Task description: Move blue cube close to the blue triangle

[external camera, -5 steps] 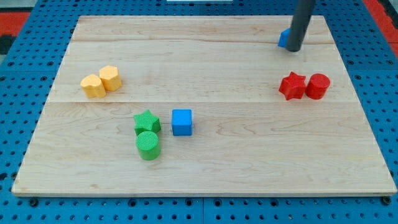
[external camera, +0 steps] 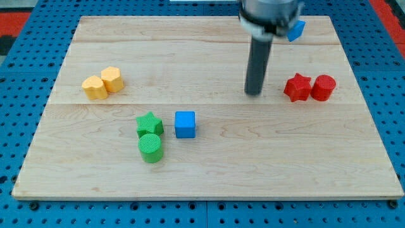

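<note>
The blue cube (external camera: 185, 124) sits on the wooden board (external camera: 209, 171) a little left of centre, just right of the green star. The blue triangle (external camera: 295, 30) lies near the view's top right, partly hidden behind the arm's head. My tip (external camera: 254, 93) rests on the board right of centre, well up and to the right of the blue cube, touching no block. It stands left of the red star and below the blue triangle.
A green star (external camera: 149, 123) and a green cylinder (external camera: 150, 147) sit left of the blue cube. A red star (external camera: 297, 87) and a red cylinder (external camera: 323, 87) sit at the right. Two yellow blocks (external camera: 103, 83) lie at the left.
My tip has moved from beside the blue triangle down and to the left, toward the board's middle. The blue triangle now shows more fully. It has moved slightly up and to the right; no other block has moved.
</note>
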Motion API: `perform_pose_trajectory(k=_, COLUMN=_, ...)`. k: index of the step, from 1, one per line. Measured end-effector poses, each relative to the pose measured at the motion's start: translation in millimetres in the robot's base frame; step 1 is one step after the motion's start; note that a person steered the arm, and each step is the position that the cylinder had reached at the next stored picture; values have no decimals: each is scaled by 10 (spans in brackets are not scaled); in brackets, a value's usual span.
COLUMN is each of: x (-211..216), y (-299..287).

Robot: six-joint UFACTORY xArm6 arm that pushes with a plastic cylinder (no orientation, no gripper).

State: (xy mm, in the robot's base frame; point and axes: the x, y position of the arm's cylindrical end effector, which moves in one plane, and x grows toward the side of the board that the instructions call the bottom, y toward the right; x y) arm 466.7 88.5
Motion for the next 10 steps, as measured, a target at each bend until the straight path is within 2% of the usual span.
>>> perform_pose_trajectory(k=1, x=791, y=-407)
perform_pose_trajectory(k=2, x=872, y=-1348)
perform_pose_trajectory(k=3, x=599, y=-1194)
perform_pose_trajectory(k=5, x=-223, y=-996)
perform_pose_trajectory(k=9, x=-301, y=-2175)
perform_pose_trajectory(k=10, x=-404, y=-2129)
